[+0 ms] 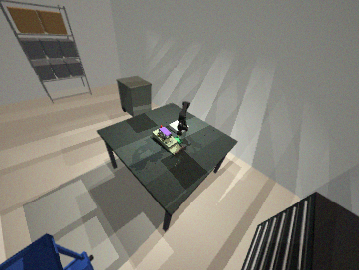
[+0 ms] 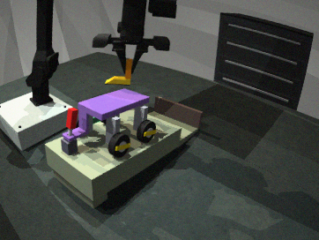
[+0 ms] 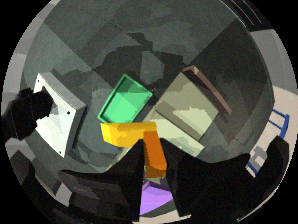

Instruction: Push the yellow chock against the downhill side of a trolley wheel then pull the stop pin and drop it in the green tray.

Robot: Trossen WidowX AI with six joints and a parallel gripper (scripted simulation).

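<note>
My gripper (image 2: 129, 62) (image 3: 150, 141) is shut on the orange handle of the yellow chock (image 2: 116, 79) (image 3: 129, 133) and holds it in the air above and behind the trolley. The trolley (image 2: 115, 105) (image 1: 165, 132) has a purple top and black wheels (image 2: 119, 144) with yellow hubs. It stands on the beige ramp (image 2: 92, 169) (image 3: 187, 107). The red-headed stop pin (image 2: 71, 118) stands at the trolley's left end in the exterior view. The green tray (image 3: 126, 100) lies on the table beside the ramp, above the chock in the wrist view.
A brown end wall (image 2: 178, 110) (image 3: 207, 87) closes the ramp's low end. The arm's white base plate (image 2: 26, 116) (image 3: 57, 112) sits left of the ramp. The dark table (image 1: 149, 164) stands in a room with a cabinet (image 1: 134, 94) behind it.
</note>
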